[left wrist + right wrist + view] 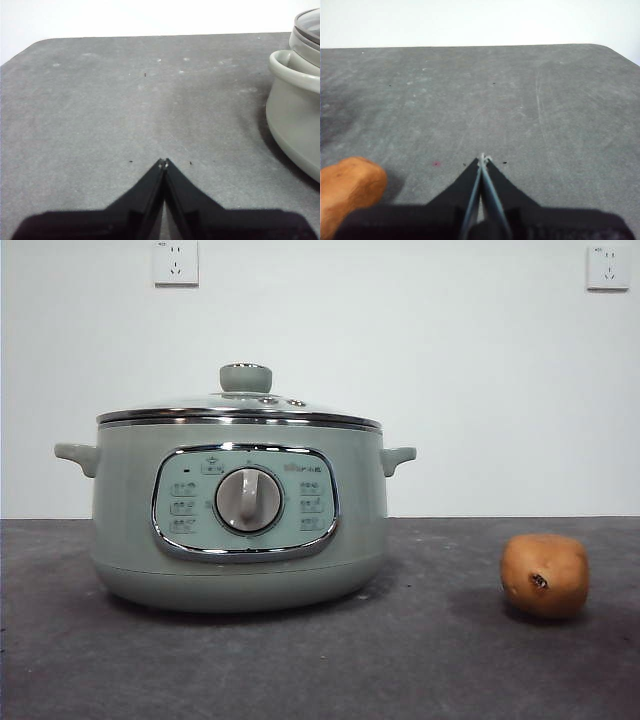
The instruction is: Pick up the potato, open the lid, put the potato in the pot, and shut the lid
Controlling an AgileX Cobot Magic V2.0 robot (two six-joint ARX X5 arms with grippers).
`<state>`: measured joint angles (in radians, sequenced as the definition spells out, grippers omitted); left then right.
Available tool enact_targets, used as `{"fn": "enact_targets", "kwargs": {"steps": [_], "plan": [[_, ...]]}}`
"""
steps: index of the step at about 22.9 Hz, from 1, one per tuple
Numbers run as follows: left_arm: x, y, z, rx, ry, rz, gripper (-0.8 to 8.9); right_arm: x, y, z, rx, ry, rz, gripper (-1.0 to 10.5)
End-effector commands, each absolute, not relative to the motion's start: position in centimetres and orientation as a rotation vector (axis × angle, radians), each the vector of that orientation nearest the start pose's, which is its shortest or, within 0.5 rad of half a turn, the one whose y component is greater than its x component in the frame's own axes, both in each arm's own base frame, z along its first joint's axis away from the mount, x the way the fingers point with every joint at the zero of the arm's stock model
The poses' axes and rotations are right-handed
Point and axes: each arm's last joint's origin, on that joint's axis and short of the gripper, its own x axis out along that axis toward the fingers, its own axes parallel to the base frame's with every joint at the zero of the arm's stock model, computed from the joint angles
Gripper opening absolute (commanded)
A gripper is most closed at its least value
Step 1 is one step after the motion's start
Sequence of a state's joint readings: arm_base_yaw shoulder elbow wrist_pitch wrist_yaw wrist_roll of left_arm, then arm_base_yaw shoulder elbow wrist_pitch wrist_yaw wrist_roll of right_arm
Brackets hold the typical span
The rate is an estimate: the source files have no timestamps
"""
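Note:
The sage-green pot (240, 510) stands left of centre in the front view, its glass lid (240, 405) with the green knob resting shut on it. The orange-brown potato (545, 575) lies on the table to the pot's right. No arm shows in the front view. My left gripper (163, 162) is shut and holds nothing, hovering over bare table with the pot's handle and side (295, 105) off to one side. My right gripper (482, 158) is shut and holds nothing, and the potato (347, 192) lies close beside its jaws.
A dark grey mat (420, 660) covers the table. A white wall with two sockets (176, 262) stands behind. The table's far edge and rounded corners show in both wrist views.

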<state>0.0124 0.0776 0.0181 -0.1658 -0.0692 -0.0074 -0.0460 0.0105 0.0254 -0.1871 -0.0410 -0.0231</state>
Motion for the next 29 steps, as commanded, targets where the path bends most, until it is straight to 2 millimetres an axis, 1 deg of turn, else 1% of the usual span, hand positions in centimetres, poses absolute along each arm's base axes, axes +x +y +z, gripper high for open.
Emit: {"fn": "enact_targets", "kwargs": {"steps": [1,5,10,19,23,29], "plan": [[9.9,0.4,14.5,0.010,0.232,0.086,-0.03,9.6,-0.3,15.0,-0.019,0.174,-0.006,0.0],[9.9,0.4,14.5,0.010,0.232,0.086,-0.03,9.6,-0.3,15.0,-0.003,0.174,-0.004,0.0],[9.9,0.4,14.5,0.010,0.232,0.087,-0.03,9.6,-0.3,15.0,0.098,0.175,-0.006,0.0],[10.0,0.4,14.7,0.009,0.213,0.086,-0.03,9.6,-0.3,15.2,0.135,0.170,-0.010,0.0],[9.9,0.4,15.8,0.008,0.183,0.084,-0.03,9.4,-0.3,16.0,0.207,0.145,-0.007,0.0],[9.6,0.2,18.3,0.002,0.104,0.025,-0.03,9.0,-0.1,18.6,0.249,0.087,0.042,0.0]]}}
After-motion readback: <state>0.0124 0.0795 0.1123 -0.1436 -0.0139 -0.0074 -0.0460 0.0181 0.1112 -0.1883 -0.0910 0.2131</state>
